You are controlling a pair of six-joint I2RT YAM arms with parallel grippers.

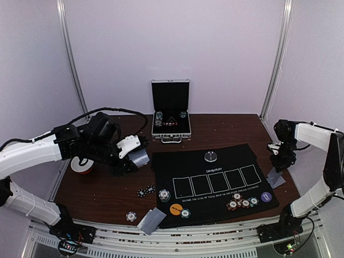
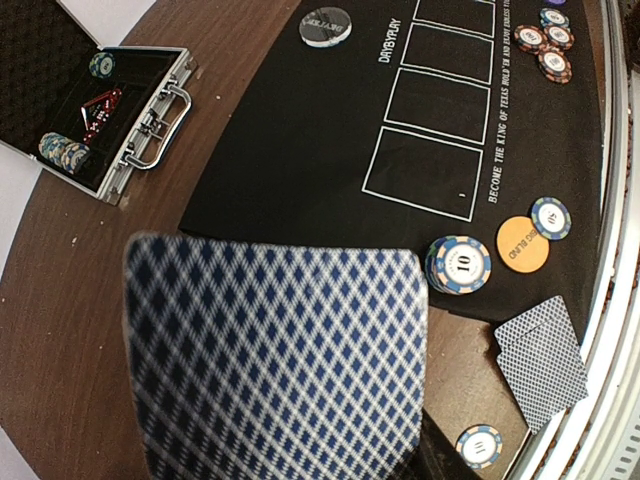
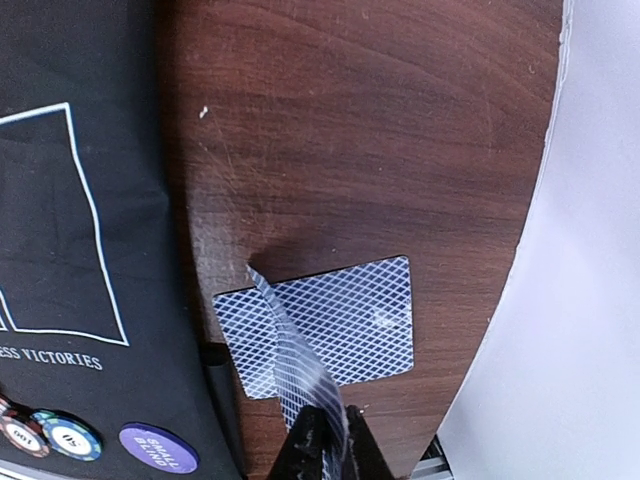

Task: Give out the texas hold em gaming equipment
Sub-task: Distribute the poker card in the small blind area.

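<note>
My left gripper (image 1: 133,155) hovers over the table left of the black mat (image 1: 215,161), shut on grey-blue-backed playing cards (image 1: 140,157). These cards fill the lower left wrist view (image 2: 280,360) and hide the fingers. My right gripper (image 3: 330,440) is shut on one bent card (image 3: 290,350), just above another card lying flat (image 3: 370,320) on the wood right of the mat (image 1: 276,179). On the mat lie a silver disc (image 1: 211,156), an orange disc (image 1: 176,209), a purple disc (image 1: 266,196), a chip stack (image 1: 164,194) and a chip cluster (image 1: 239,202).
An open silver case (image 1: 171,115) stands at the back centre. A red-and-white round thing (image 1: 81,166) lies under the left arm. Two more cards (image 1: 151,220), one chip (image 1: 131,216) and dark chips (image 1: 146,190) lie near the front left. The table edge is close behind the right gripper.
</note>
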